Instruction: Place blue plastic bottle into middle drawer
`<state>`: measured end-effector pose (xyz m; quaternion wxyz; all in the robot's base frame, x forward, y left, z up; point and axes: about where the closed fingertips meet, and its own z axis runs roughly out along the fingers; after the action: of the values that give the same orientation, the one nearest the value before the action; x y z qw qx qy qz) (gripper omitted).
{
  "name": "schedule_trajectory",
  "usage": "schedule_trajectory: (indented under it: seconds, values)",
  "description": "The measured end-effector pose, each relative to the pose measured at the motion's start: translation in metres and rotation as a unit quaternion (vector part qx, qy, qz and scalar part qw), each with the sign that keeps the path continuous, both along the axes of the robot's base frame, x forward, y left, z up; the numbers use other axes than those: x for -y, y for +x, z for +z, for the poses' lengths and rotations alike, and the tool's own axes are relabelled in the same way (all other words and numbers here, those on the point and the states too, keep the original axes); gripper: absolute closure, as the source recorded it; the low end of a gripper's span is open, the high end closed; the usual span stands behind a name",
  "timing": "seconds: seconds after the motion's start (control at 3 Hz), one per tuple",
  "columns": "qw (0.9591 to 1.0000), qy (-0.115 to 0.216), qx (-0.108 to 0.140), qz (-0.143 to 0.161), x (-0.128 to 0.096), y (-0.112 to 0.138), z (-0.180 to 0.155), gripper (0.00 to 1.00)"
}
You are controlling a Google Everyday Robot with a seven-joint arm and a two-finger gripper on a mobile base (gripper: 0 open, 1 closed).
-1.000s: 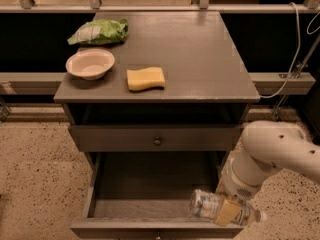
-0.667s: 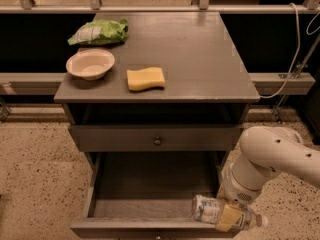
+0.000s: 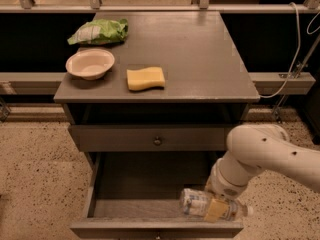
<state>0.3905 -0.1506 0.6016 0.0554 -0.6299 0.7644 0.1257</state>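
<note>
One gripper pinches the blue plastic bottle at mid-body (yellowish pad over label). Bottle lies directly under the hand, long axis parallel w/ drawer front, cap poking out arm-side, still above the middle drawer, front corner. Probably release next.

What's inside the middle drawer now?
Nothing seen in it yet; the blue plastic bottle is on its side above the right front, held by the claw. The arm covers the middle drawer's right rear.
</note>
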Motion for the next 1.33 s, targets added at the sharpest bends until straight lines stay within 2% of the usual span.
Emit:
schedule_trajectory:
  seconds: [0.33, 0.67, 1.0, 1.33]
  values:
    - [0.998, 0.021, 0.06, 0.006, -0.051, 0.04, -0.009, 1.0]
    - [0.9949, 0.036, 0.094, -0.002, -0.088, 0.073, -0.038, 1.0]
    - [0.9938, 0.054, 0.095, -0.023, -0.096, 0.097, -0.078, 1.0]
    - [0.9931, 0.069, 0.083, -0.046, -0.094, 0.113, -0.125, 1.0]
